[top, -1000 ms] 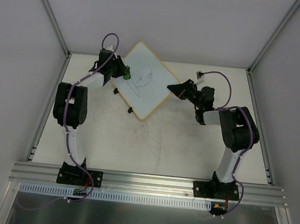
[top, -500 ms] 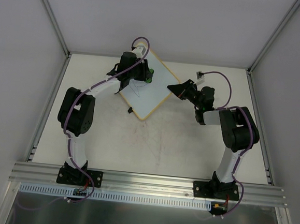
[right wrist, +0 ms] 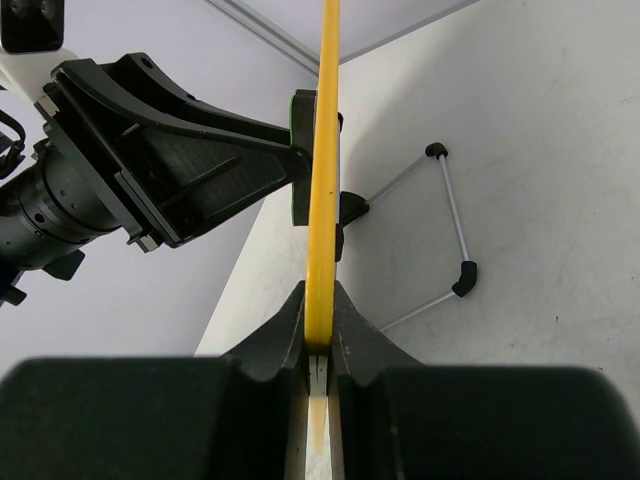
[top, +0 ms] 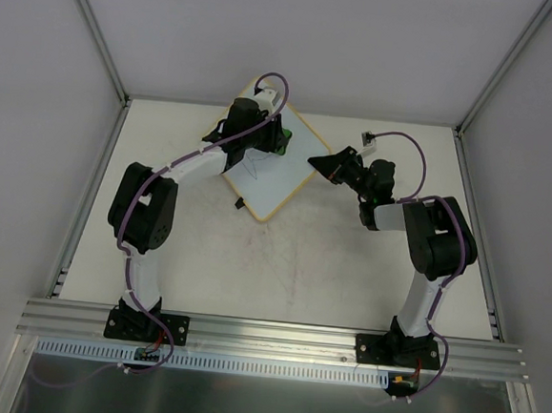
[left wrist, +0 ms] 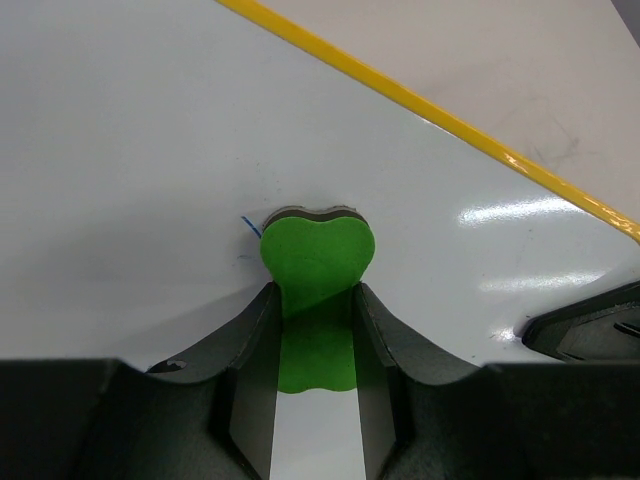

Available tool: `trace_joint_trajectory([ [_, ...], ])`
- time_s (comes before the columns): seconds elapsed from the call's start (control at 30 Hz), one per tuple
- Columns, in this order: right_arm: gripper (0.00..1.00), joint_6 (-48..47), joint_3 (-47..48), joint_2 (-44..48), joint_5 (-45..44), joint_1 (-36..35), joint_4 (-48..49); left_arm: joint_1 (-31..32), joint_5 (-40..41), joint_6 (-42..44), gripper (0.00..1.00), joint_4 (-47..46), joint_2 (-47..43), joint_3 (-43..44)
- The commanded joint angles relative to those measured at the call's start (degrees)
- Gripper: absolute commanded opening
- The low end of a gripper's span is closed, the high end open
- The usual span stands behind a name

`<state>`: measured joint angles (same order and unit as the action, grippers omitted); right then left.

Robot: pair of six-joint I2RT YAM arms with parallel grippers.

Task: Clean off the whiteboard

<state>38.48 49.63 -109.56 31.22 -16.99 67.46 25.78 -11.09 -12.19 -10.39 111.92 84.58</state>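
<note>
The whiteboard (top: 270, 185) lies tilted as a diamond at the back of the table, with a thin yellow frame (left wrist: 450, 125). My left gripper (top: 274, 137) is shut on a green eraser (left wrist: 317, 258) and presses it against the white surface (left wrist: 140, 150) near the board's upper right edge. A tiny blue mark (left wrist: 249, 227) sits beside the eraser. A thin dark line (top: 254, 171) shows below the gripper. My right gripper (top: 318, 162) is shut on the board's right corner. In the right wrist view the frame (right wrist: 322, 150) runs edge-on between its fingers (right wrist: 350, 335).
Two small black clips (top: 241, 204) sit at the board's lower left edge. Thin wire legs with black tips (right wrist: 452, 215) lie under the board. A small white piece sits on the right arm's wrist. An aluminium rail (top: 266, 335) crosses the near edge.
My left gripper has swept the eraser from the board's left side to its upper right. The cross and swirl doodle in the middle no longer show. The right arm has not moved.
</note>
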Motion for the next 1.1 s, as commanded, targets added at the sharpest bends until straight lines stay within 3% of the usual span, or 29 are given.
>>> trace_joint_trajectory([
  [0.0, 0.0, -1.0, 1.7, 0.0, 4.6, -1.6, 5.8, 0.8, -0.6, -1.0, 0.0, 1.3, 0.3, -0.3],
  [0.7, 0.0, 0.3, 1.3, -0.5, 4.7, -1.2, 7.6, -18.6, -5.4, -23.3, 0.0, 1.0, 2.9, -9.9],
  [1.07, 0.0, 1.0, 1.3, -0.8, 4.8, -1.1, 8.5, -21.6, -9.9, -26.7, 0.0, 0.5, 6.6, -9.5],
])
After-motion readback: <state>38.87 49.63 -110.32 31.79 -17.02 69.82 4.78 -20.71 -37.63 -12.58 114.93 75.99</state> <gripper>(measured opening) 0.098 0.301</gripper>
